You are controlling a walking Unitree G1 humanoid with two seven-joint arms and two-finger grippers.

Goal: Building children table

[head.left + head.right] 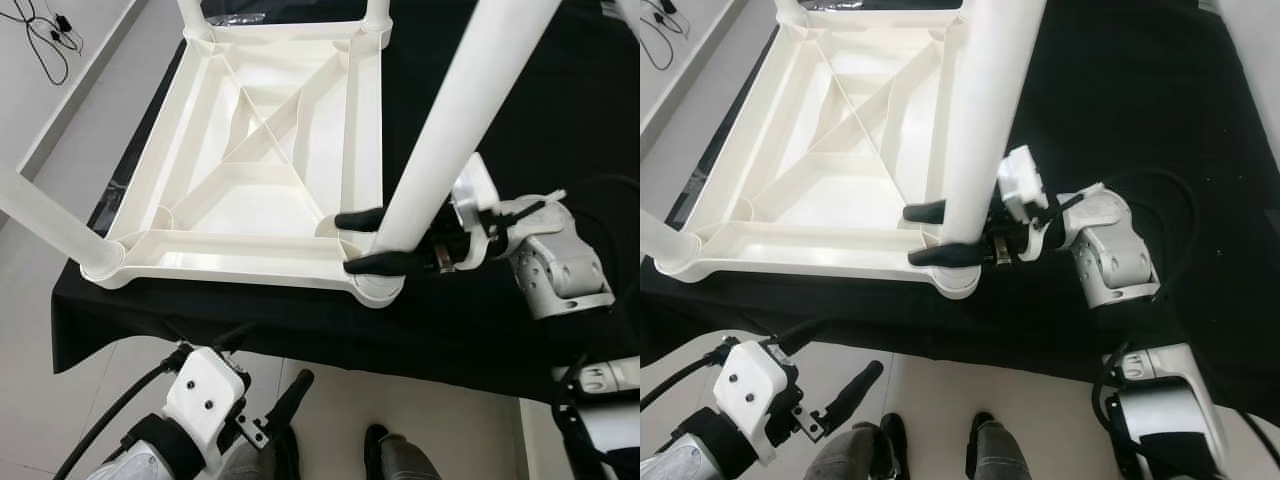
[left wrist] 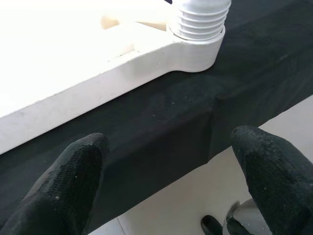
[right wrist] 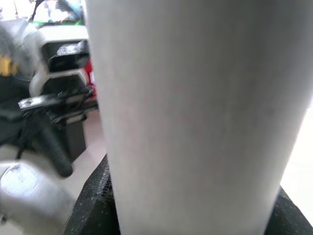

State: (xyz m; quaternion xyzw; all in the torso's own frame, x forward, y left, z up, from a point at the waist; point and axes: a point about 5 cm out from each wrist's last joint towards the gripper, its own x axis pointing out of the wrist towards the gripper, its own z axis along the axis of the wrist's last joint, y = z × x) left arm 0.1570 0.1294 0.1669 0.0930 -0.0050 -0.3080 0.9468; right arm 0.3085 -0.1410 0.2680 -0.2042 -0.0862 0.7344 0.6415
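White plastic table leg point(image 1: 445, 130) is clamped by the right gripper point(image 1: 370, 240) at the upturned tabletop's point(image 1: 262, 150) corner socket; tilting risks cross-threading. Left gripper point(image 2: 171, 171) hangs open, empty.

1. A broad white table leg point(image 3: 195, 112) is seen upright, very close to the camera.
2. Black fingers point(image 3: 90, 205) of the right end effector point(image 3: 195, 215) are pressed against its sides.
3. Blurred robot parts point(image 3: 54, 98) are seen beside it.

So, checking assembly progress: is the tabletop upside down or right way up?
Upside down: the tabletop's ribbed underside faces up, legs standing from corner sockets.
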